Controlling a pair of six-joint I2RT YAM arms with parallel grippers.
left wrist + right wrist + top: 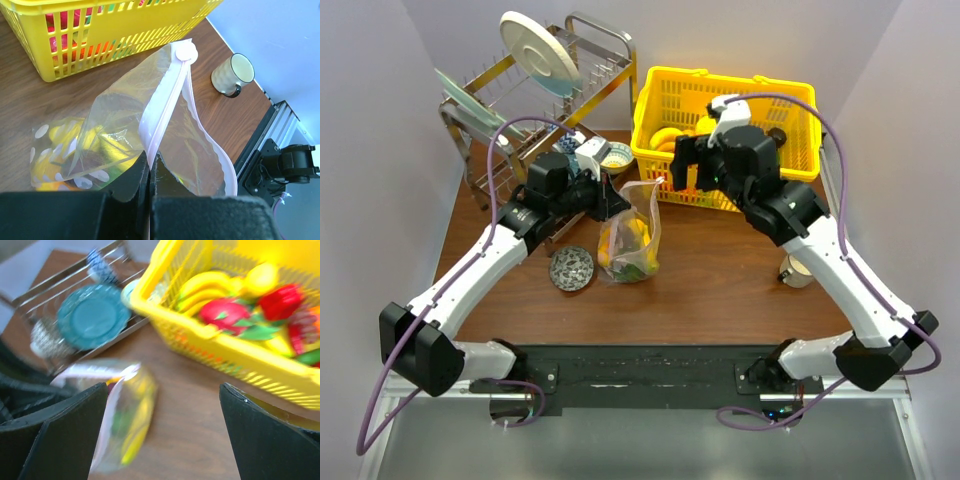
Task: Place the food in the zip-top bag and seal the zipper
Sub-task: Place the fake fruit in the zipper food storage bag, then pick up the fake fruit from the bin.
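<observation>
The clear zip-top bag (632, 238) stands on the brown table, with yellow and green food (107, 145) inside it. My left gripper (151, 162) is shut on the near strip of the zipper (165, 105). The far lip (212, 145) curves away, so the mouth gapes. From above, the left gripper (612, 200) is at the bag's top left edge. My right gripper (682, 165) hangs open and empty by the front left wall of the yellow basket (800, 160). In the right wrist view, its fingers (163, 390) frame bare table right of the bag (125, 415). More food (225, 312) lies in the basket.
A metal dish rack (485, 150) with a white plate (540, 52) and a teal plate (92, 315) stands at the back left. A cream mug (796, 270) sits at the right. A round grey patterned bowl (572, 268) lies left of the bag.
</observation>
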